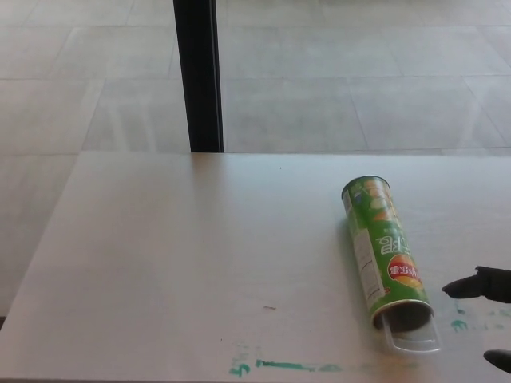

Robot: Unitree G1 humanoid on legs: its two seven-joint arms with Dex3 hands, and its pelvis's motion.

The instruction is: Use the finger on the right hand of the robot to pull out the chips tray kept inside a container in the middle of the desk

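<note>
Pale grey tabletop (176, 255) is filling most of what you are seeing, with tiled floor (359, 72) lying beyond its far edge. Toward the left, a black post (198, 76) is standing upright behind the tabletop, running from the top of the view down to the far edge. Near the front edge, left of centre, green paint smears (279, 366) are marking the surface, and a tiny dark speck is sitting a little above them.

Moving right, you are looking at a green chips can (385, 249) lying on its side on the right half of the tabletop. Its closed end is pointing away from you and its open mouth is facing the near edge. A clear plastic tray (413, 337) is sticking out a short way from that mouth, resting on the tabletop.

Further right, your right hand (481, 286) is coming in from the right edge, just beside the can's open end but apart from it. Two dark fingertips are showing, one level with the can's lower part and one near the bottom corner, spread apart and holding nothing. Your left hand is out of view.
</note>
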